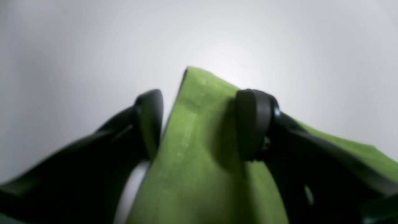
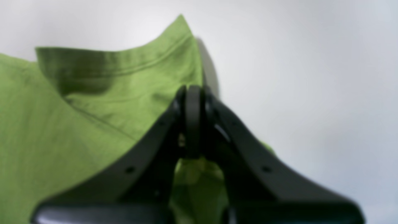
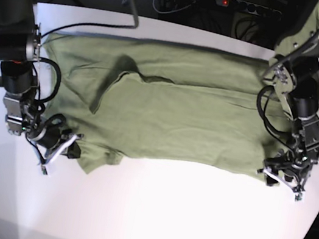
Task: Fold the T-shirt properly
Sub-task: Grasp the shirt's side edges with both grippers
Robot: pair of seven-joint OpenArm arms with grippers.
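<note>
White table [image 3: 149,210], spread T-shirt [image 3: 173,109]

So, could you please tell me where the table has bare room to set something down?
The widest bare stretch of table lies in front of the T-shirt, between the right gripper and left gripper. The middle and far side are covered by shirt, the side edges crowded by arms.

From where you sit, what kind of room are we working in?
Probably a lab or workshop bench: a white table under the T-shirt, loose cables and a power strip behind it.
</note>
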